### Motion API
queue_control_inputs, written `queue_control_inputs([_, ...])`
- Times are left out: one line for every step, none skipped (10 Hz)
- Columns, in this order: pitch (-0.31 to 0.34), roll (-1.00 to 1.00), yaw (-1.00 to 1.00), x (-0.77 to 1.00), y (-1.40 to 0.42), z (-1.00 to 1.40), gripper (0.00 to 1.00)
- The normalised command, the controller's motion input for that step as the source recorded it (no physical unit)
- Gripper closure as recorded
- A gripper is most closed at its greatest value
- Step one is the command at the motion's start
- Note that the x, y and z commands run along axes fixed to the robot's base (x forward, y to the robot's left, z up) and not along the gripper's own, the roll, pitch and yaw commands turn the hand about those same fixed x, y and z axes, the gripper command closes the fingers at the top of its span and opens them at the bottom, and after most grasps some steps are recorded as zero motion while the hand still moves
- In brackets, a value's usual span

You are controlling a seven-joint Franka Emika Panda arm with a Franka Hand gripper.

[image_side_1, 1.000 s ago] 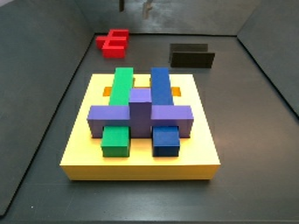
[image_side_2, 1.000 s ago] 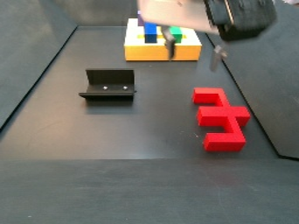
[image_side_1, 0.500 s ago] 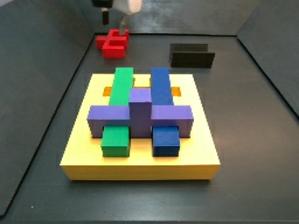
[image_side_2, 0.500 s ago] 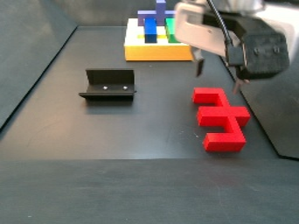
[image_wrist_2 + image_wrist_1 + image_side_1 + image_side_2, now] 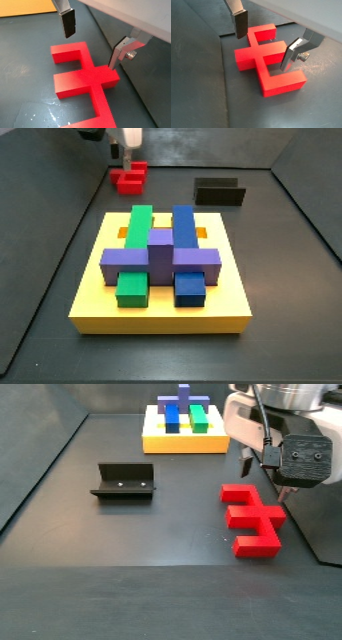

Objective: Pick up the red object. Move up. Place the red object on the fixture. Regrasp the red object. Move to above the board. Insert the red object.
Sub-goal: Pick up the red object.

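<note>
Over the last second I had come down from well above the floor until my jaws (image 5: 266,469) hung directly over the red object (image 5: 254,518), which had not moved. I took that to mean the approach for the pick was nearly done and the grasp itself not yet made.

Going left to right in a side view, the fixture (image 5: 123,481) stood empty and well apart; the board (image 5: 185,436) lay far behind it; then the red object lay flat on the dark floor near the wall, with my wrist upright above it.

In both wrist views my jaws (image 5: 264,42) were spread wide, empty, one finger (image 5: 67,22) over an end of the central bar, the other finger (image 5: 119,55) just beside the red object, neither clearly touching.
</note>
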Motion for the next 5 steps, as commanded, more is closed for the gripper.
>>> queue_control_inputs([-0.309,-0.09,-0.59,-0.28,0.17,0.0,0.0])
queue_control_inputs([-0.294,-0.1,-0.52,-0.35,0.23,-0.04,0.0])
queue_control_inputs([-0.267,-0.06,-0.55,-0.35,0.23,-0.09,0.0])
queue_control_inputs([-0.24,-0.03,-0.56,-0.32,0.27,-0.15,0.0])
queue_control_inputs([-0.189,-0.03,-0.55,-0.18,0.33,-0.22,0.0])
